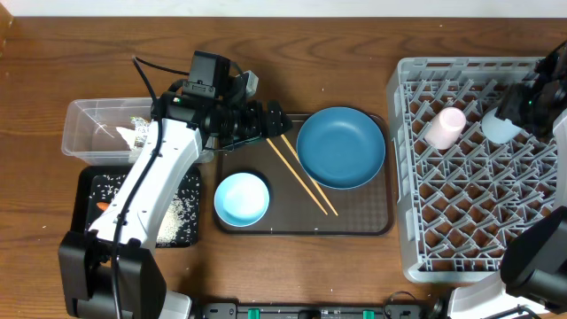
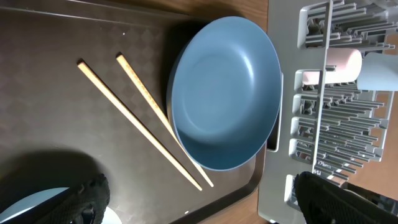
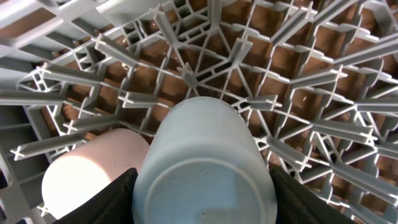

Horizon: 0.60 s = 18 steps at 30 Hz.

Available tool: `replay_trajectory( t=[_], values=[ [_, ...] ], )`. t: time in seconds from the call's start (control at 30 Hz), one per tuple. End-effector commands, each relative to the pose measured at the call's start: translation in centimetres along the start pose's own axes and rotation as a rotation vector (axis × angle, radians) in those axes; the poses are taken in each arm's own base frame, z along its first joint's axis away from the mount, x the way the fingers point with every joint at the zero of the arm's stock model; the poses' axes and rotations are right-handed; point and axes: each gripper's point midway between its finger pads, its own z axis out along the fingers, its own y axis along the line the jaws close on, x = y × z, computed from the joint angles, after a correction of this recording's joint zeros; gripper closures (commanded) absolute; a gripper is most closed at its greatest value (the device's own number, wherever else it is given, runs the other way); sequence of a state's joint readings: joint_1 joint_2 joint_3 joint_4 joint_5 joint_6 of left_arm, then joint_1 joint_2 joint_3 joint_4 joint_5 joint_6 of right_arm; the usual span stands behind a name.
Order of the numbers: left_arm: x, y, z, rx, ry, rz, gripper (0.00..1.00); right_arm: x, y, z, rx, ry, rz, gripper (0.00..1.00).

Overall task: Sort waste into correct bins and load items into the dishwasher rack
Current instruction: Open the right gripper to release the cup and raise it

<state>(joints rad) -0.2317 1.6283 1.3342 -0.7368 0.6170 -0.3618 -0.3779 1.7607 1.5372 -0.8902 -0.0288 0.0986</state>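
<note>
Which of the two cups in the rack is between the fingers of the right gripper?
The light blue cup: the right gripper clasps it on both sides. The pinkish-white cup lies beside it in the rack, outside the fingers.

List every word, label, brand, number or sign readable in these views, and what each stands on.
None can be read.
The snack wrapper in the clear tub may carry print, but it is too small and blurred.
The blue plate, chopsticks and dishwasher rack show no markings.
</note>
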Motion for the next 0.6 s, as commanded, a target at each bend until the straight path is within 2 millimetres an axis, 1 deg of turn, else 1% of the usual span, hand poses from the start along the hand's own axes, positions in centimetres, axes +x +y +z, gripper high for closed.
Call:
replay_trajectory(
  t=[0.0,0.57],
  values=[
    [-0.39,-0.48,-0.88,-0.002,-0.029,0.028,0.02,-0.64,-0.14,0.05,-0.007,-0.016,0.004,0.91],
    [-0.39,-0.48,-0.88,-0.002,-0.029,0.028,0.02,-0.58,-0.37,0.09,0.007,-0.015,0.004,0.91]
  ],
)
